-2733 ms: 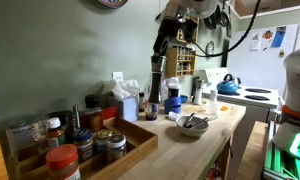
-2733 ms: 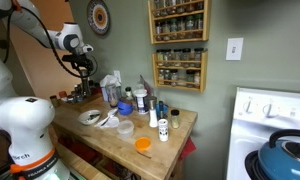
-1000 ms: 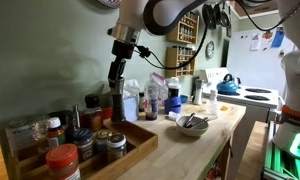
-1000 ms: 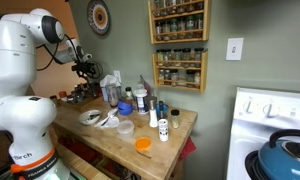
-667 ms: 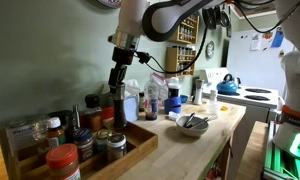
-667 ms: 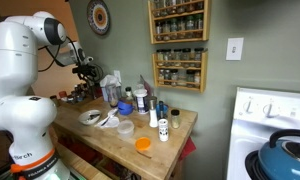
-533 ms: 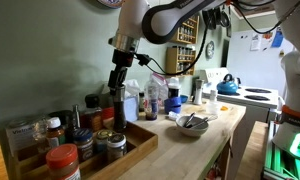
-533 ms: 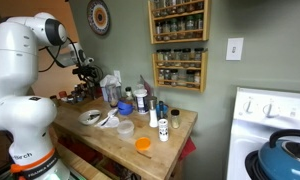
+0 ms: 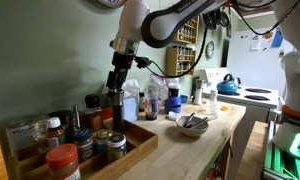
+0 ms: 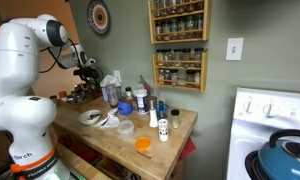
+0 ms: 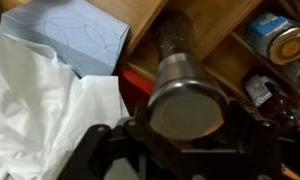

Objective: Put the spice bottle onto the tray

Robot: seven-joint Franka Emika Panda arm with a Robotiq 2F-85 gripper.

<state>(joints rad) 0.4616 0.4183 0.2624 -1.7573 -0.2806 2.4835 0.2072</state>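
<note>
My gripper (image 9: pixel 116 84) is opening around the spice bottle (image 9: pixel 115 104), a dark glass jar with a metal cap. The jar is upright in the far end of the light-brown wooden tray (image 9: pixel 142 143); I cannot tell whether it touches the tray's floor. In the wrist view the jar's cap (image 11: pixel 186 100) fills the space between the jaws (image 11: pixel 186 118), with the tray's wood (image 11: pixel 222 30) behind it. In an exterior view the gripper (image 10: pixel 87 74) hangs at the counter's far end.
Several jars (image 9: pixel 62 158) stand in the tray, some seen in the wrist view (image 11: pixel 276 38). A tissue box (image 11: pixel 75 35) and white plastic (image 11: pixel 40 110) lie beside the tray. Bottles (image 9: pixel 155 98), a bowl (image 9: pixel 192 124) and a kettle (image 9: pixel 228 85) stand further along.
The gripper has come across from the bottles to the tray with the jar in it, and over the last second it has sunk a little lower.
</note>
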